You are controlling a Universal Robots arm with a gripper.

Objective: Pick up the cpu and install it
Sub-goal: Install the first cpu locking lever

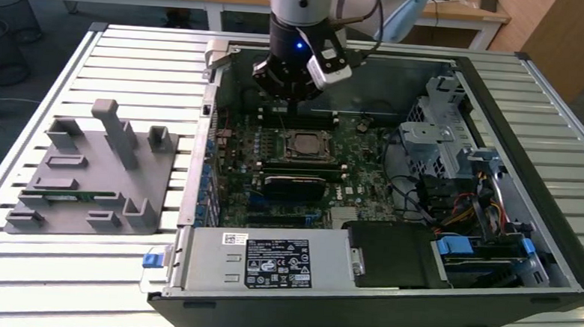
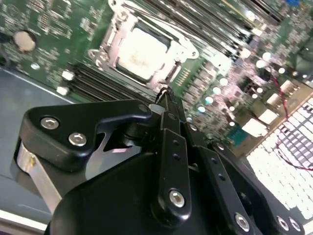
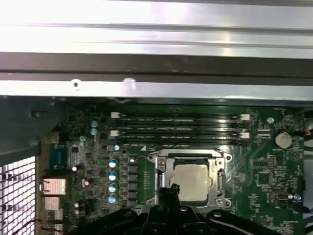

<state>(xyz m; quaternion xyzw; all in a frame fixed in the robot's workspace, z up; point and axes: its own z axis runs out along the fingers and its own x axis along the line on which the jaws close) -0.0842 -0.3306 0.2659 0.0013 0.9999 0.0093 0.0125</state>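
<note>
Exterior view: the end effector [image 1: 291, 105] hangs inside the open computer case [image 1: 364, 317], near the cpu [image 1: 306, 144]. A grey fixture [image 1: 81, 190] lies on the desk [image 1: 26, 269].
Second wrist view: the fingers [image 2: 171, 147] are closed together, gripping nothing.
First wrist view: the cpu is silvery and square, seated in its metal-framed socket [image 3: 161, 171].

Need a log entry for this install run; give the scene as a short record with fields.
cpu: lying flat inside the socket on the motherboard
gripper: shut, holding nothing, above the board near the socket
case: open, lying on its side
grey fixture tray: outside the case, on the exterior view's left
</note>
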